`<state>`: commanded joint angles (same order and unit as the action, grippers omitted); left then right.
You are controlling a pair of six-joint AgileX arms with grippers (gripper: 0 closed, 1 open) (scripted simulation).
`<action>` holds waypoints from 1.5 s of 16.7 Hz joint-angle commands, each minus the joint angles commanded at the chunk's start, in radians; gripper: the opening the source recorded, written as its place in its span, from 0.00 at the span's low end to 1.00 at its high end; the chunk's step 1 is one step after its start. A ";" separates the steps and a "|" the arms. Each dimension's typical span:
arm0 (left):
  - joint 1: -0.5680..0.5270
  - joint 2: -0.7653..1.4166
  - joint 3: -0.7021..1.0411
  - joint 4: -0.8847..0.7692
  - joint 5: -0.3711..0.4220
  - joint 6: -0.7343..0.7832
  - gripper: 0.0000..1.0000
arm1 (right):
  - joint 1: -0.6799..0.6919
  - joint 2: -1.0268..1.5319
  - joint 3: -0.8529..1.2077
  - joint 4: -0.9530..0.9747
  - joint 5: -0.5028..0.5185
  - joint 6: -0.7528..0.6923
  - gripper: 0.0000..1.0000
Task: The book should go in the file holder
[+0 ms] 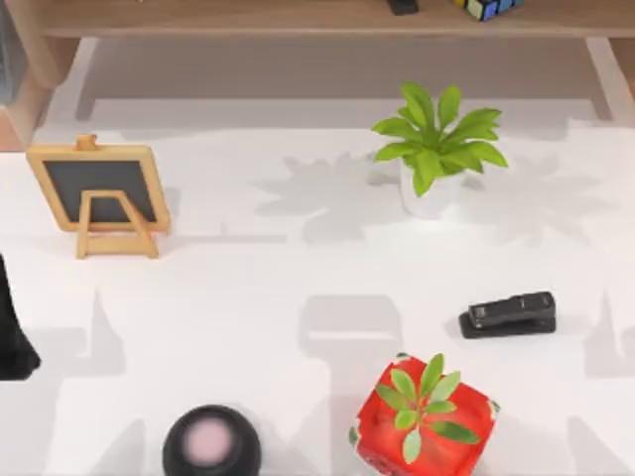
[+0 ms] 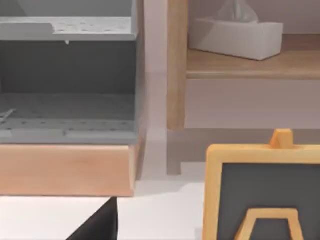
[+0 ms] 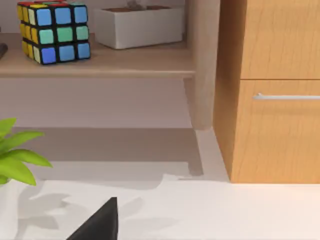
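Note:
The book is out of view. A grey perforated file holder (image 2: 67, 80) stands on a wooden block (image 2: 65, 167) at the table's far left, straight ahead of my left wrist camera; its grey edge (image 1: 8, 59) shows at the top view's upper left. A dark part of my left gripper (image 2: 97, 224) shows low in the left wrist view, short of the holder, and the left arm (image 1: 12, 332) sits at the table's left edge. A dark part of my right gripper (image 3: 97, 222) hangs above the table near the back right, facing a wooden cabinet (image 3: 272, 100).
On the table are a small chalkboard easel (image 1: 99, 193), a potted plant in a white pot (image 1: 435, 154), a black stapler (image 1: 508, 313), a plant in a red pot (image 1: 425, 416) and a black round object (image 1: 211, 443). The back shelf holds a tissue box (image 2: 235, 35) and a puzzle cube (image 3: 54, 31).

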<state>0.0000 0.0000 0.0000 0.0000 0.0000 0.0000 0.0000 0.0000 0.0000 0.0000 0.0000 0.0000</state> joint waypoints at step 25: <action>-0.509 1.743 1.872 -0.119 -0.473 0.009 1.00 | 0.000 0.000 0.000 0.000 0.000 0.000 1.00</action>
<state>-0.5090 1.7431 1.8715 -0.1187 -0.4728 0.0093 0.0000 0.0000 0.0000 0.0000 0.0000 0.0000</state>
